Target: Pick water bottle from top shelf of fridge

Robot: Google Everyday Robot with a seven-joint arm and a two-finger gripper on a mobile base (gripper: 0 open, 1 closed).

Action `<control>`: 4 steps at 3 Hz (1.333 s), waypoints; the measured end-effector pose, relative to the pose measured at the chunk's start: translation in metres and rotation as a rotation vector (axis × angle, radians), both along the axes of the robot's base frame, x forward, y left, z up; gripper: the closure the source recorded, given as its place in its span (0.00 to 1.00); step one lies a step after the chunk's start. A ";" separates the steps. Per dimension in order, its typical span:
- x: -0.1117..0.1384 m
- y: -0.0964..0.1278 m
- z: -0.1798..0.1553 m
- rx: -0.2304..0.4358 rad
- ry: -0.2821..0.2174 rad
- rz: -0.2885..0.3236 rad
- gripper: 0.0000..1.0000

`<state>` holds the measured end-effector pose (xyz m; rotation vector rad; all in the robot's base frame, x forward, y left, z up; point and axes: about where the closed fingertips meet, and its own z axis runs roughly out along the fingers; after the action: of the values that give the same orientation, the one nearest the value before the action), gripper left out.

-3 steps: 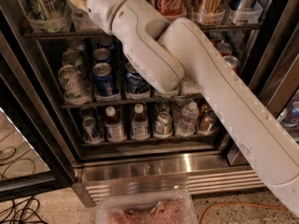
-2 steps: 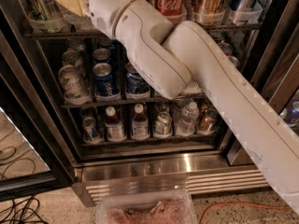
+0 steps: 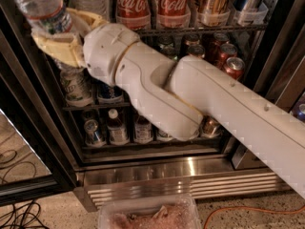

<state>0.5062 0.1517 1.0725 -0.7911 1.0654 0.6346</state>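
I have the claw [image 3: 61,32] gripping the lower part of the tilted water bottle [image 3: 42,5], upper left, beside the Coca-Cola bottles [image 3: 131,4] in the fridge [image 3: 190,168].

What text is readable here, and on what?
"Coca-Cola": on both red bottles, top shelf.
Water bottle label: blurred, unreadable; the gripper, upper left, holds it.
Cans and small bottles below: too blurred to read.

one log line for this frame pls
phase: carry | claw: shut on water bottle, by top shelf of fridge | bottle: tilted, beside coca-cola bottles
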 end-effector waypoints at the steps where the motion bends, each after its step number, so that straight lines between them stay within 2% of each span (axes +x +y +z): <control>1: -0.023 -0.014 -0.036 -0.076 0.048 0.017 1.00; 2: -0.029 -0.076 -0.060 -0.077 0.116 0.001 1.00; 3: -0.033 -0.088 -0.059 -0.024 0.163 0.040 1.00; 4: -0.033 -0.087 -0.059 -0.024 0.163 0.041 1.00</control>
<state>0.4730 0.0647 1.0137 -0.7940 1.2094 0.7321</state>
